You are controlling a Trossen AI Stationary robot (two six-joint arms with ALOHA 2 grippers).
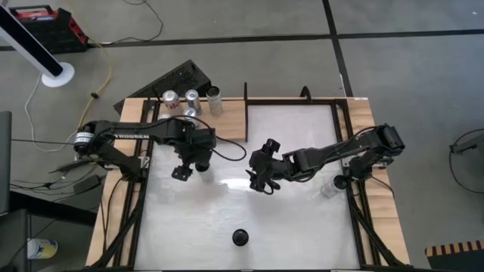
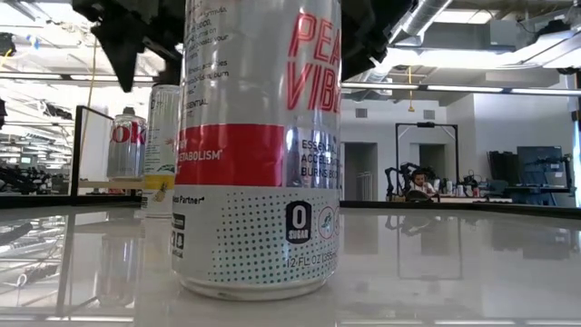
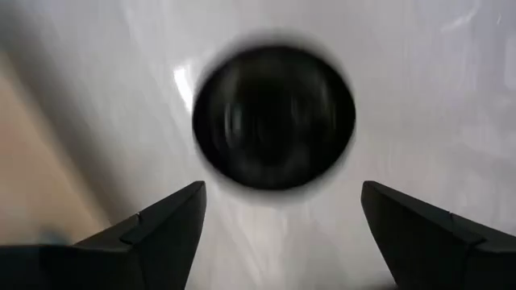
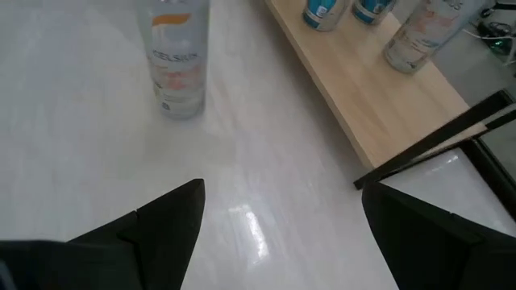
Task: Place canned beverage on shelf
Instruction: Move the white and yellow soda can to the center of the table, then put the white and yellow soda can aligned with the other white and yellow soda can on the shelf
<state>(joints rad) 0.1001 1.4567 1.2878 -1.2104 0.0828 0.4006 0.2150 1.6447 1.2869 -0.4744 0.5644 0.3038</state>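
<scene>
My left gripper (image 3: pixel 282 193) hangs over the white tabletop (image 1: pixel 287 211) with its two fingers spread wide. I am looking straight down at a round dark thing (image 3: pixel 274 117) between them (I think it is the top of a can, but it is too blurry to be sure). I keep my fingers wide so a can fits between them. A tall Celsius can (image 2: pixel 259 154) stands upright on the tabletop. It is not on the shelf (image 1: pixel 227 121) yet, so the job is not done. The shelf is the light wood board at the far side, and five other cans (image 1: pixel 191 98) already stand on its left part. My right gripper (image 4: pixel 280 201) waits near the middle of the table, wide open and empty, out of the way.
</scene>
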